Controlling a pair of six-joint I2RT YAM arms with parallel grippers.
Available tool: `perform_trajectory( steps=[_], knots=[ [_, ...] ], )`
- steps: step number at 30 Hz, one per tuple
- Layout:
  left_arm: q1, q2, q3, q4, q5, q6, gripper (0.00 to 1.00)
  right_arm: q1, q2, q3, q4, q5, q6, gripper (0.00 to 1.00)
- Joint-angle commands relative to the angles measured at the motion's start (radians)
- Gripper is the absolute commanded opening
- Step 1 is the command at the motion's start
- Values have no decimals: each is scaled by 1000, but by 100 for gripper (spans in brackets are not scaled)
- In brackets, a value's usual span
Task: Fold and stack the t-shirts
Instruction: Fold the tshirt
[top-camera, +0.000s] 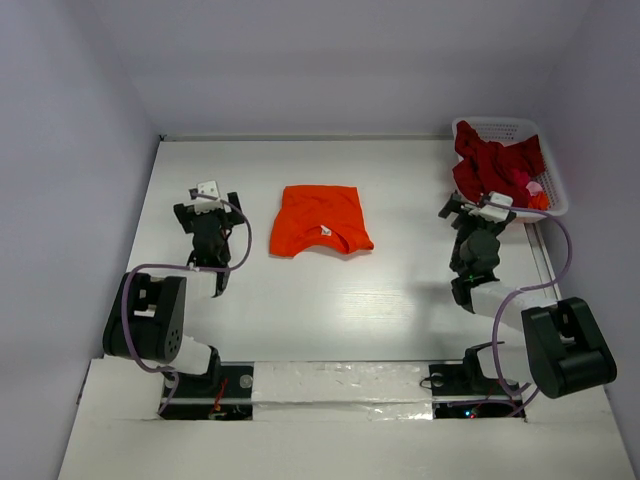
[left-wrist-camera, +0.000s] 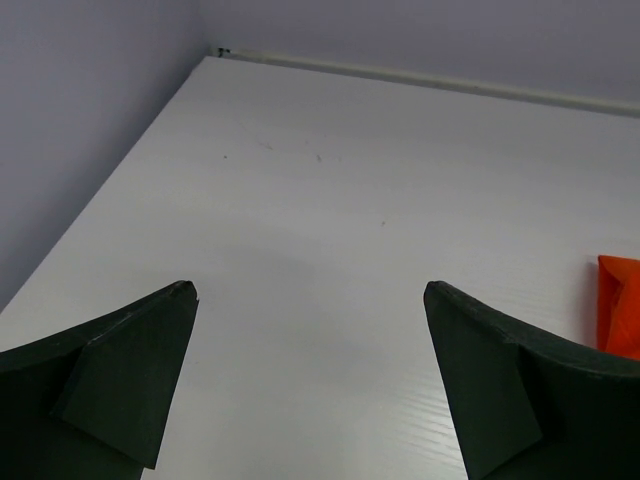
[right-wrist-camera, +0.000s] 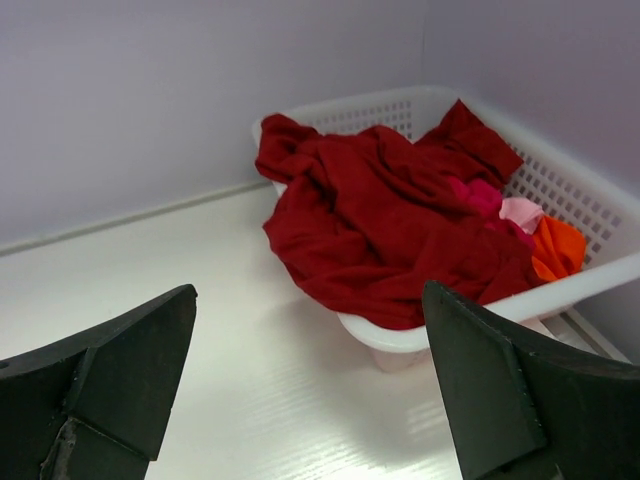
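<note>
A bright orange t-shirt (top-camera: 320, 221), folded, lies flat mid-table with its white neck label showing; its edge shows at the right of the left wrist view (left-wrist-camera: 620, 318). A dark red t-shirt (top-camera: 492, 163) lies crumpled in the white lattice basket (top-camera: 552, 180) and hangs over its left rim (right-wrist-camera: 380, 210). Pink and orange cloth lie beside it in the basket (right-wrist-camera: 545, 240). My left gripper (top-camera: 208, 200) is open and empty above bare table, left of the orange shirt (left-wrist-camera: 310, 300). My right gripper (top-camera: 478, 206) is open and empty, just in front of the basket (right-wrist-camera: 310, 300).
The basket (right-wrist-camera: 590, 210) stands in the far right corner against the walls. Grey walls close the table on the left, back and right. Cables loop beside both arms.
</note>
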Motion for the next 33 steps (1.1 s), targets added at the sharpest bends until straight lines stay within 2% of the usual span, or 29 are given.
perform_trajectory(
  steps=[1, 3, 4, 6, 7, 8, 9, 10, 12, 15, 24, 25, 26, 27, 30, 33],
  knots=[
    [39, -9, -55, 155, -1, -22, 99, -4, -21, -3, 144, 1, -18, 100],
    [39, -45, -120, 292, 42, -10, 99, -4, -22, -14, 179, 35, -2, 100],
    [39, -49, -171, 339, 71, -5, 99, -4, -18, -23, 194, 100, 20, 100],
    [52, -34, -219, 478, 83, -22, 99, -4, -17, -28, 216, 110, 24, 100],
    [42, -8, -285, 608, 109, 13, 99, -4, -17, -32, 230, 115, 25, 100],
    [26, -6, -292, 646, 102, 45, 99, -4, -20, -49, 242, 115, 27, 100],
    [25, -23, -275, 556, 105, 30, 99, -4, -25, -58, 265, 113, 27, 100],
    [25, -23, -269, 551, 120, 32, 99, -4, -26, -69, 288, 116, 28, 100],
    [25, -9, -269, 566, 120, 32, 99, -4, -17, -75, 303, 118, 19, 100],
    [25, -14, -269, 571, 116, 30, 99, -4, -21, -43, 239, 118, 27, 100],
    [25, -14, -272, 566, 117, 30, 99, -4, -20, -48, 248, 104, 18, 100],
    [25, -14, -270, 566, 116, 30, 99, -4, -23, -49, 239, -49, -34, 100],
    [25, -15, -270, 566, 117, 30, 99, -4, -25, -45, 228, -131, -76, 100],
    [25, -16, -270, 565, 117, 30, 99, -13, -31, -42, 196, -141, -70, 100],
    [25, -14, -270, 568, 117, 30, 99, -75, -66, -95, 248, -328, -47, 100],
    [25, -6, -253, 540, 51, 0, 99, -116, -66, -105, 247, -412, -47, 100]
  ],
)
